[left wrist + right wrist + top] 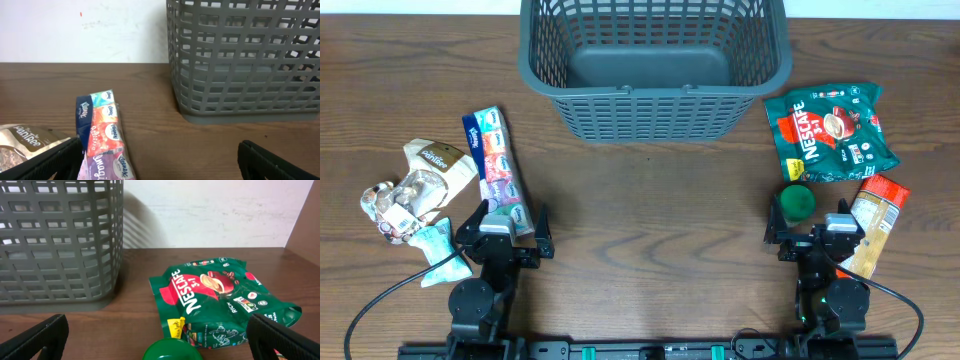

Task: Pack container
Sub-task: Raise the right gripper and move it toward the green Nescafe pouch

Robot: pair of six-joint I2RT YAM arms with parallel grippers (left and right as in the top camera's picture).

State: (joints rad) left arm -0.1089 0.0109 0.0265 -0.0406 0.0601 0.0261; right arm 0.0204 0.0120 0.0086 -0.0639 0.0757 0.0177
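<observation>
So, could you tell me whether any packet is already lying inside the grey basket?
No, the overhead view shows the container with a bare floor, and the Nescafe bag lies on the table beside it.

Easiest read is the green coffee packet (220, 305) at about 2 o'clock on the desk (650, 220). It says "NESCAFE" in white on red with "3 in 1" next to it, and "RICH" lower down. Its little yellow tag (173, 328) has writing, but it's too tiny to read. At 9 o'clock, the tissue pack (102, 137) repeats "Kleenex" on its panels. The tan bag (25, 145) at its 9 o'clock reads something like "Pantree". The print on the orange packet (875, 222) at 4 o'clock is unreadable.
</observation>
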